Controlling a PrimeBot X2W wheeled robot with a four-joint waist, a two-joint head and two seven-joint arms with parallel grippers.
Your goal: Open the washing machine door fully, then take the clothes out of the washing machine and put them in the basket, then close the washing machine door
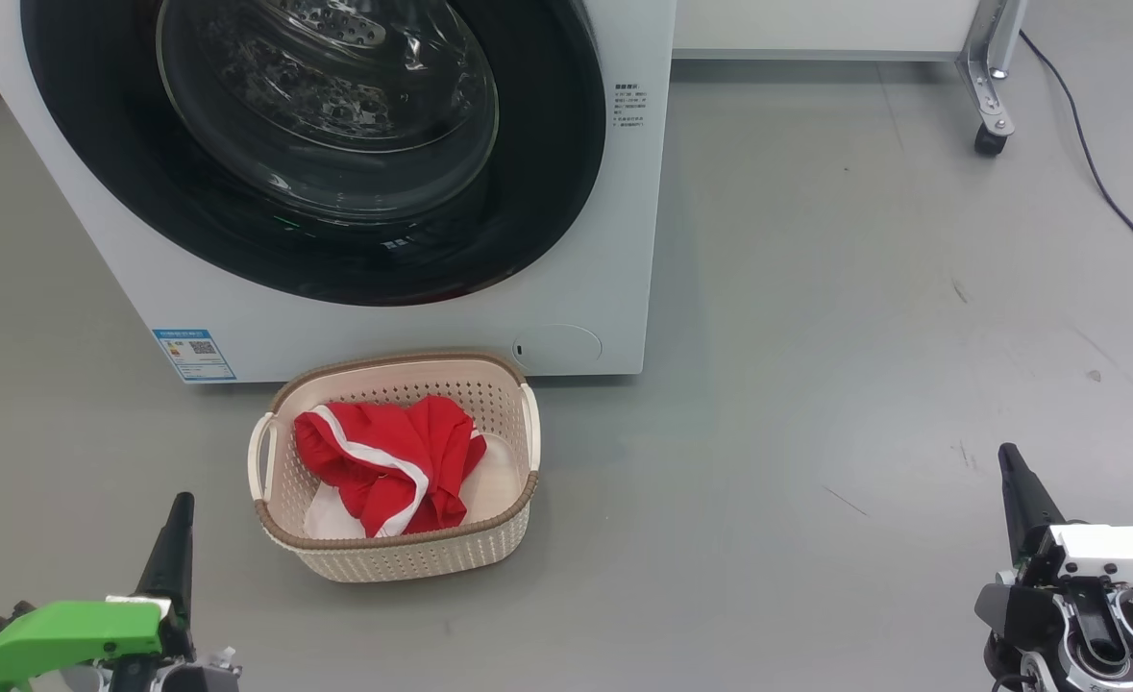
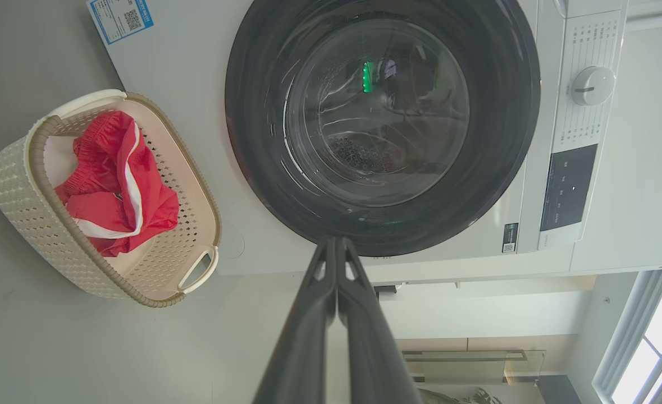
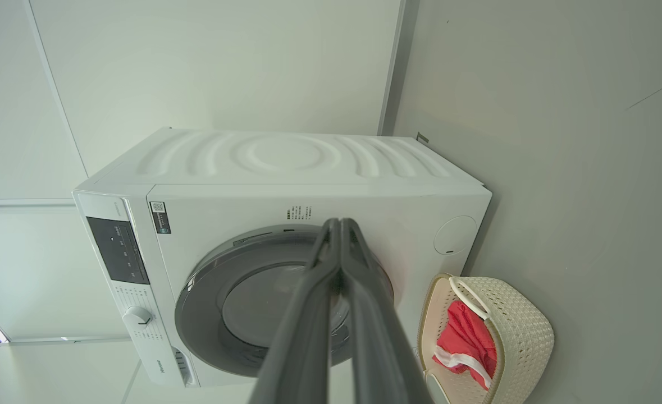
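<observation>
Head view: The washing machine [image 1: 628, 240] stands on the grey floor [image 1: 816, 336]. The washing machine door [image 1: 552, 192] sits flush against the front panel, closed. A blue label [image 1: 193, 354] and a round cover [image 1: 558, 344] are low on the front. The basket [image 1: 393, 361] stands on the floor just in front of the machine, below the door. The clothes [image 1: 383, 457], red with white trim over a white piece, lie inside the basket. The left tool [image 1: 180, 509] is at the lower left and the right tool [image 1: 1011, 466] at the lower right. Both are well apart from the basket and hold nothing. A black cable [image 1: 1095, 163] and a wheeled metal leg [image 1: 989, 125] are at the upper right.

Left wrist view: The two fingers [image 2: 308, 336] of the left tool are pressed together, empty, and point toward the lower rim of the closed door. The basket with the clothes lies at the left of the view. Reflections on the glass obscure the drum; a reddish patch may be fabric, but this cannot be confirmed. A control knob [image 2: 592, 86] is on the panel.

Right wrist view: The right tool fingers are pressed together, empty, and are aimed at the machine front. The door is closed. The basket with the clothes stands beside the machine.
</observation>
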